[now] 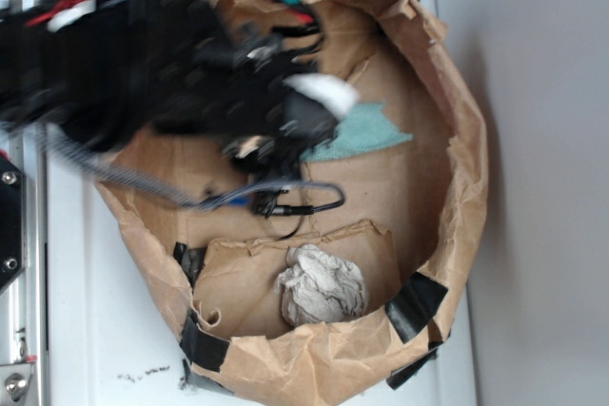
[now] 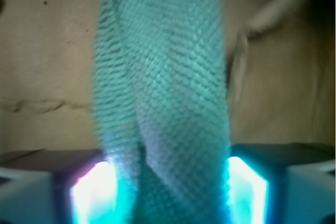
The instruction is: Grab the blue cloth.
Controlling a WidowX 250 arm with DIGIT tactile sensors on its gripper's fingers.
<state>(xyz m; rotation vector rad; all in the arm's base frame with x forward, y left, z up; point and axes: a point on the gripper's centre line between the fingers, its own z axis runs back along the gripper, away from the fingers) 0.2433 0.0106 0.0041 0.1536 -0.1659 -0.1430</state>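
Note:
The blue cloth (image 1: 366, 130) lies on the brown paper floor inside the bag, its left end tucked under my blurred black arm. My gripper (image 1: 285, 140) sits over that left end. In the wrist view the teal terry cloth (image 2: 163, 77) runs as a twisted, bunched strip straight up from between my gripper (image 2: 168, 182). It fills the whole gap from the left pad (image 2: 94, 192) to the right pad (image 2: 247, 187), which press against its sides. The gripper is shut on the cloth.
A torn brown paper bag (image 1: 466, 168) with raised walls and black tape patches (image 1: 417, 303) rings the work area. A greyish-white crumpled wad (image 1: 322, 284) lies near its front wall on a paper fold. Black cables (image 1: 295, 204) trail from the arm.

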